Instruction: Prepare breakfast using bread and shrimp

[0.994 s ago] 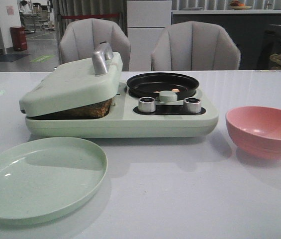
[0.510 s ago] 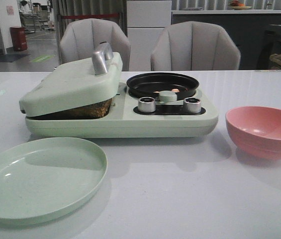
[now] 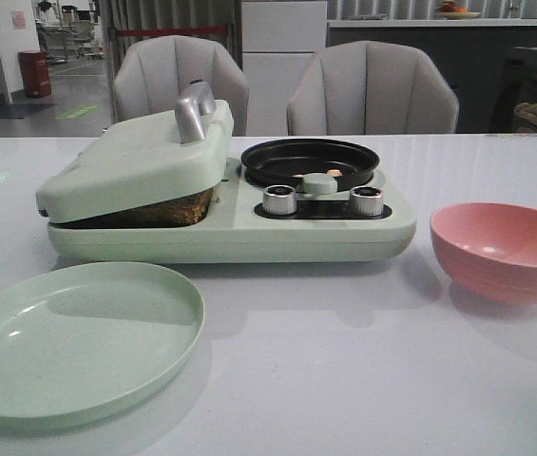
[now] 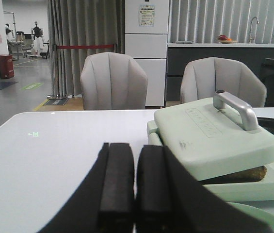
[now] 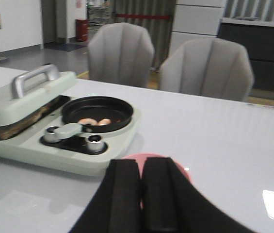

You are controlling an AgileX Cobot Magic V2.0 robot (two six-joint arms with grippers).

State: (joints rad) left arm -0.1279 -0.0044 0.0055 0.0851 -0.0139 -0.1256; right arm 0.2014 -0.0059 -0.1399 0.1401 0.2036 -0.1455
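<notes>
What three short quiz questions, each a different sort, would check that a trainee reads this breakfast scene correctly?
1. True or false: the shrimp lie in the pink bowl.
2. Where is the bread? A) on the green plate B) under the press lid C) in the bowl
3. Fill in: both claws, left and right, are ____.

Key: 1 false, they lie in the black pan; 2 B; 3 shut, holding nothing.

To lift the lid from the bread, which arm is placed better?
Left, probably. The left claw sits on the side of the lid and its handle; the right claw is above the pink bowl.
</notes>
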